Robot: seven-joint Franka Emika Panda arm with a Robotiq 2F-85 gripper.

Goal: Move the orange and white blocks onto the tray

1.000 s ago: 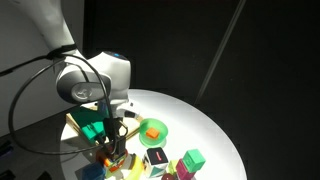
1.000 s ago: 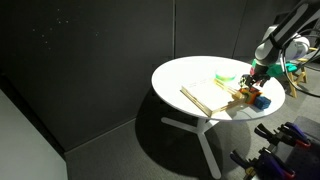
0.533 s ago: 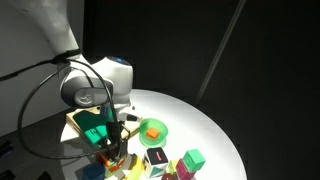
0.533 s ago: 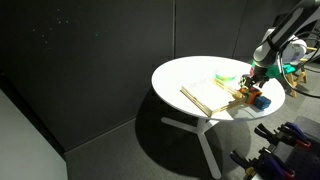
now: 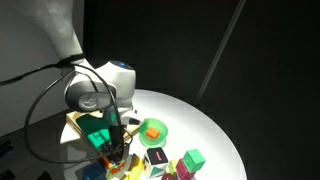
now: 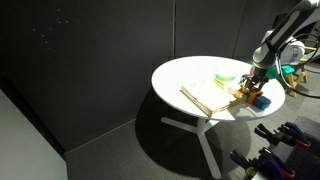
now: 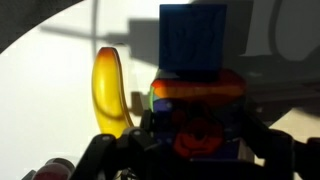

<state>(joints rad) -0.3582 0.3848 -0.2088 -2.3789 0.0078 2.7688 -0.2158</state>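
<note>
Just beside the tray (image 5: 74, 123), the gripper (image 5: 115, 149) straddles the orange block (image 7: 196, 92), jaws wide open, whether starting to close untellable; it should centre squarely before lifting.

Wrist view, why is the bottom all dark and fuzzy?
In the wrist view the gripper is probably too close to the camera, so it blurs, and shadows cross the white table; in both exterior views only that table is brightly lit, the room black.

white table (image 6: 190, 75), green dish (image 5: 154, 129), blue block (image 7: 193, 38), pale wooden tray (image 6: 203, 98)
</note>
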